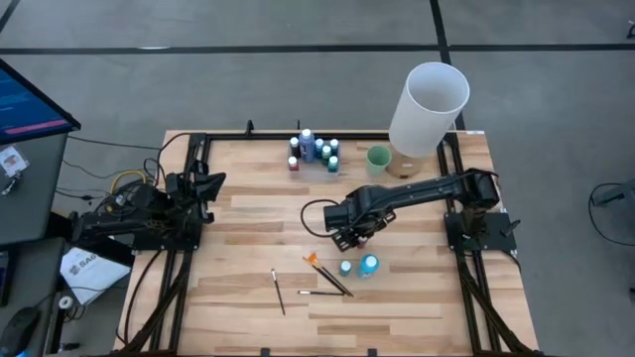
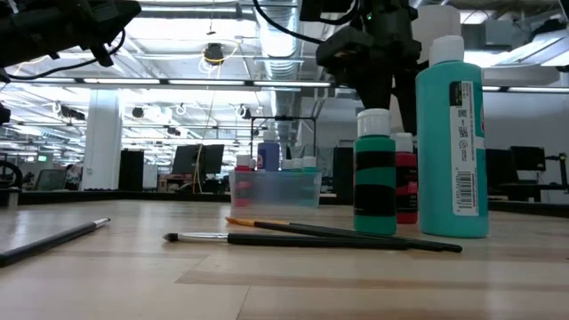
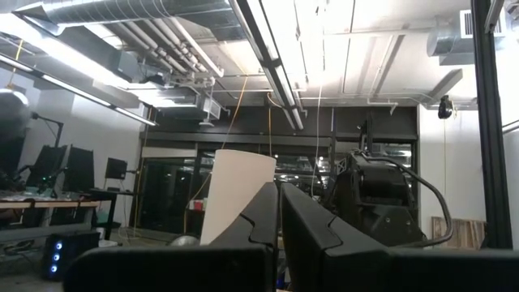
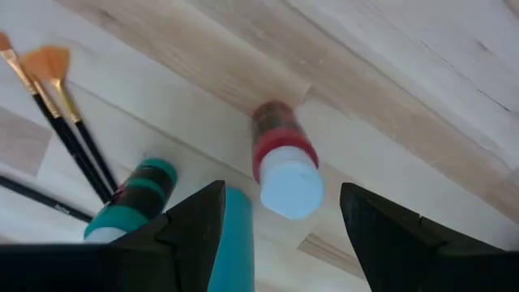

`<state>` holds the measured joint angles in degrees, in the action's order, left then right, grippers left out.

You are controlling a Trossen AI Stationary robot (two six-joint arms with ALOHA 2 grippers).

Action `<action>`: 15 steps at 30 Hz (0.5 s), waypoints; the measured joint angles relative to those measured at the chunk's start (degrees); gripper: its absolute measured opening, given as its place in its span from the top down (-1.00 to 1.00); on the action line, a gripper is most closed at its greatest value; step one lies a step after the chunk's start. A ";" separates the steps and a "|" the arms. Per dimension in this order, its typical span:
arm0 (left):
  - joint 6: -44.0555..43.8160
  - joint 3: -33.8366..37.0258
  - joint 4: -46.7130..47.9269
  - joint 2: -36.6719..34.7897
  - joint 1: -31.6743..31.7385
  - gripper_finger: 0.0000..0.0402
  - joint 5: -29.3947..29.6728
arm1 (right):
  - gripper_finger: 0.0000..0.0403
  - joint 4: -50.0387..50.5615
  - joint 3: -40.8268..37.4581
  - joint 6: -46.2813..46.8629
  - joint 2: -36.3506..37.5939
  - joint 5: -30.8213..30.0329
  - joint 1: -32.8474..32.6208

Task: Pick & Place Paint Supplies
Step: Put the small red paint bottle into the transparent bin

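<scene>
A small red paint bottle (image 4: 280, 142) with a pale cap stands upright on the table. My right gripper (image 4: 282, 195) is open above it, one finger on each side, touching nothing; it also shows in the high view (image 1: 352, 238). A green bottle (image 2: 375, 173) and a taller teal bottle (image 2: 453, 133) stand just nearer the table's front edge. Three dark-handled brushes (image 1: 327, 278), two with orange bristles (image 4: 49, 61), lie beside them. A fourth brush (image 1: 278, 291) lies farther left. My left gripper (image 1: 216, 181) is shut and waits at the table's left side.
A clear tray (image 1: 313, 151) with several paint bottles stands at the far edge. Beside it are a pale green cup (image 1: 378, 159) and a tall white cylinder (image 1: 429, 107). Bare wood lies between the left arm and the brushes.
</scene>
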<state>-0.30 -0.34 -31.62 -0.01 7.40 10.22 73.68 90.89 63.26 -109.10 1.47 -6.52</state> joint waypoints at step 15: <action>0.00 0.00 -0.07 0.00 0.02 0.99 0.02 | -0.17 -5.50 -4.87 -1.31 0.28 -0.41 1.68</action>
<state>-0.30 -0.34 -31.68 -0.01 7.42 10.24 68.18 86.02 61.96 -108.81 1.05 -4.84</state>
